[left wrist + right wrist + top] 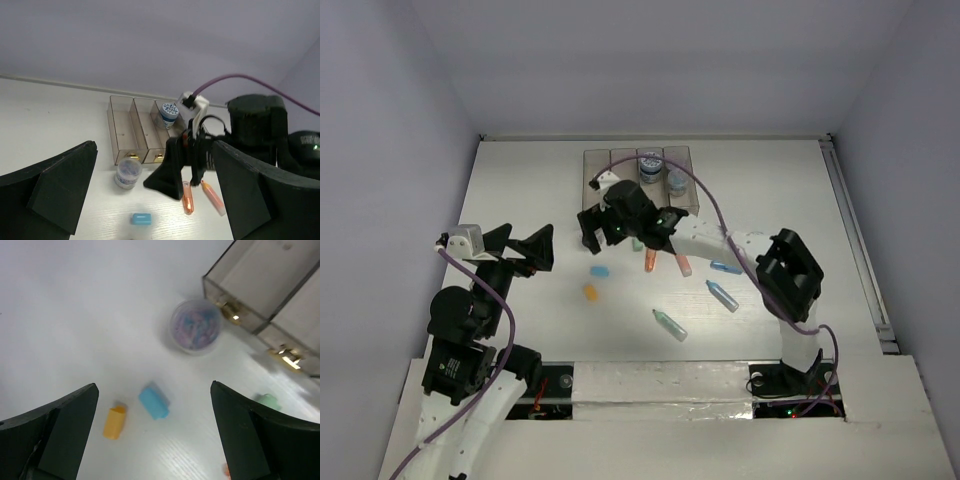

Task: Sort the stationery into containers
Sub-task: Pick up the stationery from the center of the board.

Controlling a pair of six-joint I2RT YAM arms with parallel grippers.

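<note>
The right hand [154,390] hangs wide open, empty. The jar [195,326] stands just ahead of it, upright, beside the bins [265,275].

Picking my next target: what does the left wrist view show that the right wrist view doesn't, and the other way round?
Only the left wrist view: a jar standing inside one of the bins, the orange marker and the pinkish marker lying whole on the table, and the right arm.
Only the right wrist view: the orange eraser and the green eraser.
Both views: the loose jar on the table just in front of the bins, and the blue eraser.
</note>
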